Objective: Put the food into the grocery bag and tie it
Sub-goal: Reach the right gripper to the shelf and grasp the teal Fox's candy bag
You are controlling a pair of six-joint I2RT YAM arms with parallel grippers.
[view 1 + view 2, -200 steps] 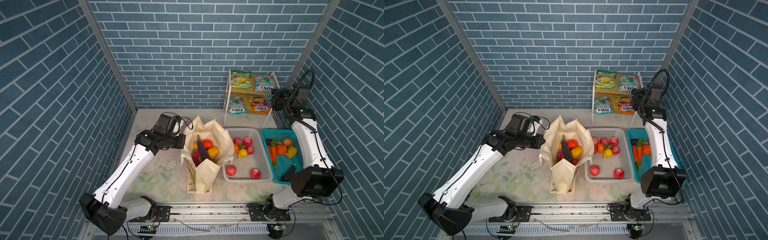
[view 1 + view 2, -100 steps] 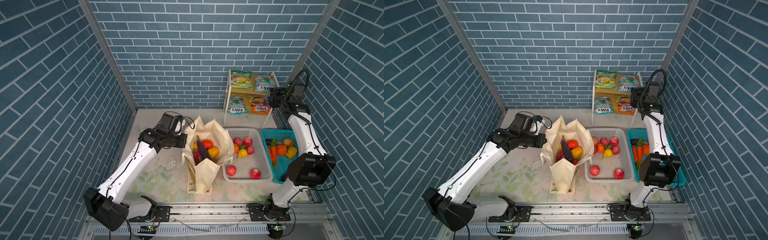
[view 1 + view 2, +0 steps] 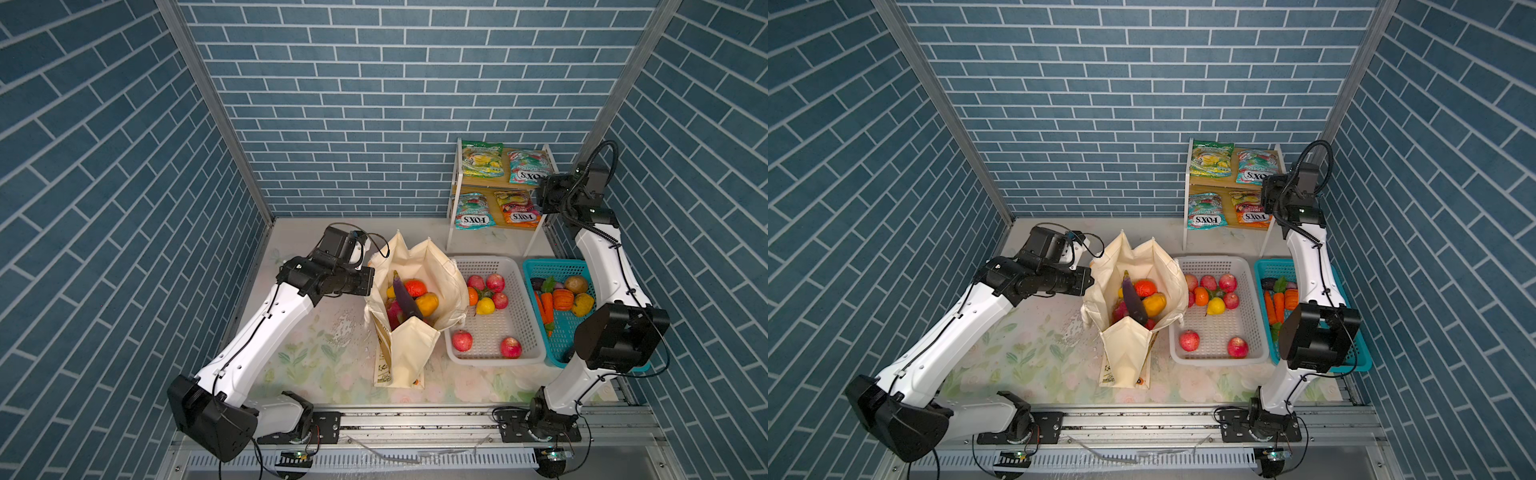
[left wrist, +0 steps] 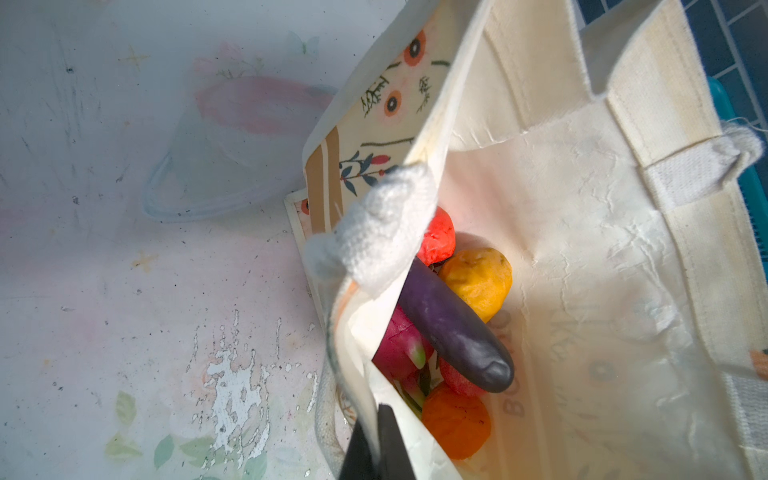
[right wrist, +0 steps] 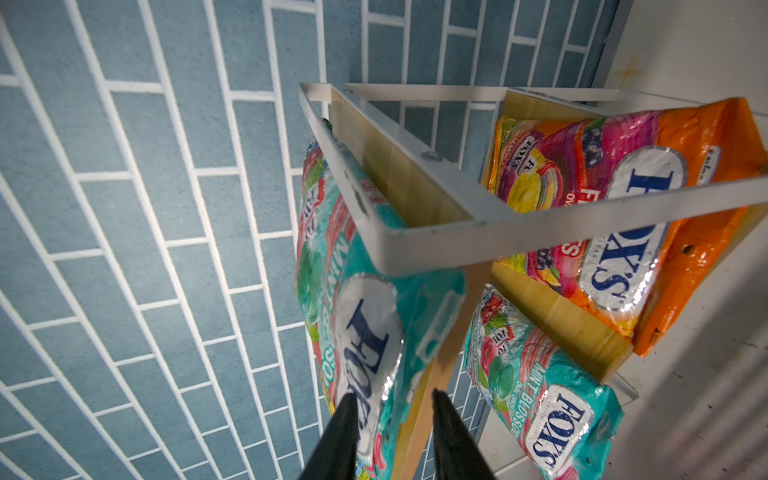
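Clamping cream canvas tote (image 4: pixel 582 249) rim: left end effector (image 4: pixel 380 415); right end effector (image 5: pixel 393 395) gapes astride likely slippery teal foil packet (image 5: pixel 365 324) edge, 1 o'clock.

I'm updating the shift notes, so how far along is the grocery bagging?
Done: several fruit and an eggplant sit in the grocery bag. In hand: left gripper pinches the bag's rim; right gripper, jaws open, straddles a teal FOX'S packet on the shelf. Left: apples in the white basket, the other packets, tying the bag.
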